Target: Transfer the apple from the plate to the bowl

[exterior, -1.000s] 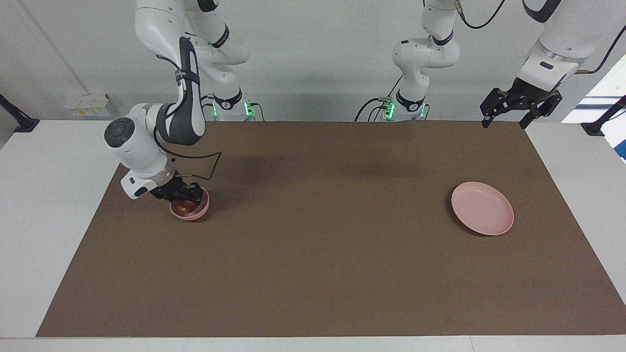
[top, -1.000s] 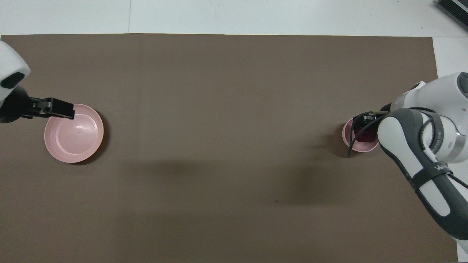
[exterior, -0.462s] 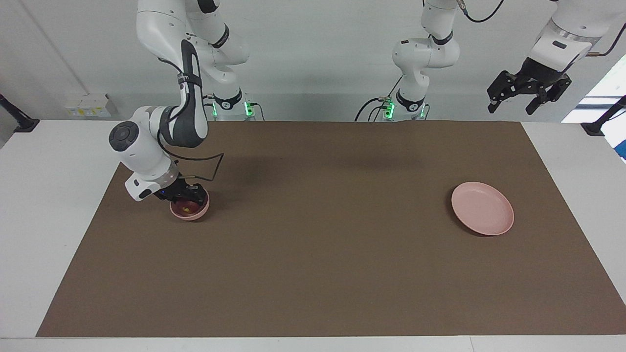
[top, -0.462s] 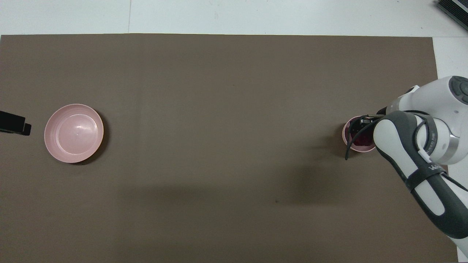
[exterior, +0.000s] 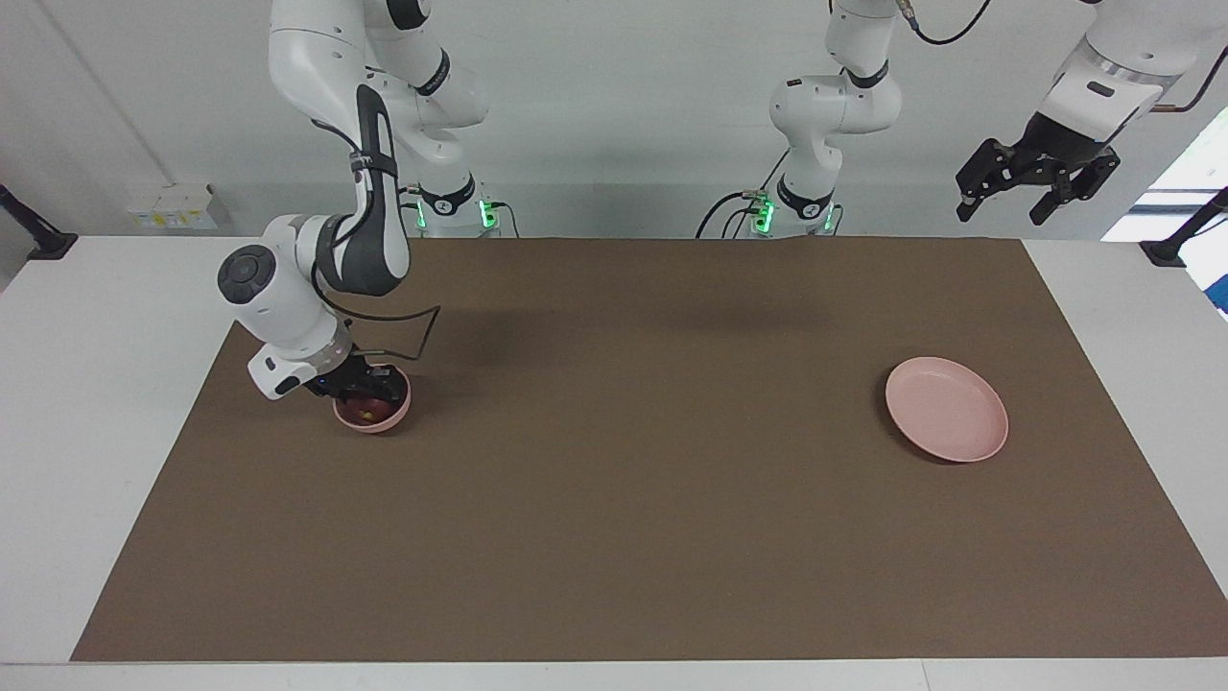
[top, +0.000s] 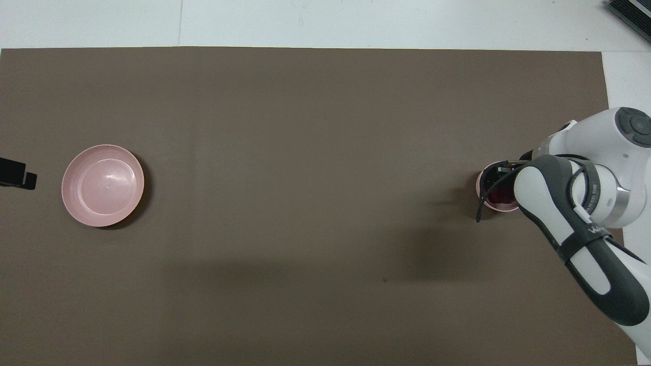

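The small pink bowl [exterior: 382, 420] stands at the right arm's end of the mat. The dark red apple [exterior: 363, 411] lies in it with its yellowish patch showing. My right gripper [exterior: 366, 387] is just over the bowl's rim, with its fingers closed around the apple. In the overhead view the right arm covers part of the bowl [top: 480, 187] and of the apple [top: 501, 195]. The wide pink plate [exterior: 946, 420] lies bare at the left arm's end, also in the overhead view [top: 103, 185]. My left gripper [exterior: 1003, 213] is open and empty, high over the mat's corner.
A brown mat [exterior: 614, 499] covers the table between the bowl and the plate. White table shows at both ends. One finger [top: 16, 175] of the left gripper shows at the overhead view's edge, beside the plate.
My right wrist has sunk a little over the bowl while the apple stayed in it. My left gripper has risen and drawn away from over the plate.
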### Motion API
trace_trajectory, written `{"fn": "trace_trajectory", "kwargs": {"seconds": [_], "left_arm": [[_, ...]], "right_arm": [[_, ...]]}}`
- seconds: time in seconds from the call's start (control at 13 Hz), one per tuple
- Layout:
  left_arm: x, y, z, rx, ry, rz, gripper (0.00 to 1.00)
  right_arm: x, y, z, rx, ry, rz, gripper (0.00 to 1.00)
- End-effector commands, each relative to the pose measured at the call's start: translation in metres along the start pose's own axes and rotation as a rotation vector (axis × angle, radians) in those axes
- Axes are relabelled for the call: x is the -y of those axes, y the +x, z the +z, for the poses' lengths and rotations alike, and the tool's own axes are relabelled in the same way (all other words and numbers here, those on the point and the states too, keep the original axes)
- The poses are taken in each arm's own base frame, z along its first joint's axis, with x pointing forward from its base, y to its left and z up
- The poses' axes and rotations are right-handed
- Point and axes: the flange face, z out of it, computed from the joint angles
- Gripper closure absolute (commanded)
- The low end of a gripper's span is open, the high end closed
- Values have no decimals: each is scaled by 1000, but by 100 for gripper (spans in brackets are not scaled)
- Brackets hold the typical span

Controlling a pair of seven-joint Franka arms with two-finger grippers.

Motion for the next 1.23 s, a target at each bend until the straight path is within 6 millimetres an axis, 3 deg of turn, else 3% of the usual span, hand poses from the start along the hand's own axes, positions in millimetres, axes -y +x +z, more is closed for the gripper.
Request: {"fn": "trace_trajectory", "kwargs": {"seconds": [0.0, 0.15, 0.23, 0.54, 0.77, 1.08, 1.15], "left_arm": [[-1, -8, -1, 7, 31, 0, 0], [-4, -10, -1, 5, 31, 8, 0], [-6, -10, 1, 8, 32, 12, 0], [-2, -8, -1, -14, 34, 14, 0], [-2, -8, -2, -21, 23, 15, 0], [-3, -9, -2, -11, 20, 4, 0], [-4, -9, -2, -11, 21, 6, 0]], "right_arm": [[0, 0, 0, -20, -19, 1, 33], [0, 1, 0, -17, -19, 4, 6], [0, 1, -1, -16, -18, 14, 0], [7, 2, -29, -26, -12, 52, 0], [16, -3, -83, -42, -2, 102, 0], [22, -29, -158, -92, -42, 101, 0], [32, -36, -178, -91, -42, 85, 0]]}}
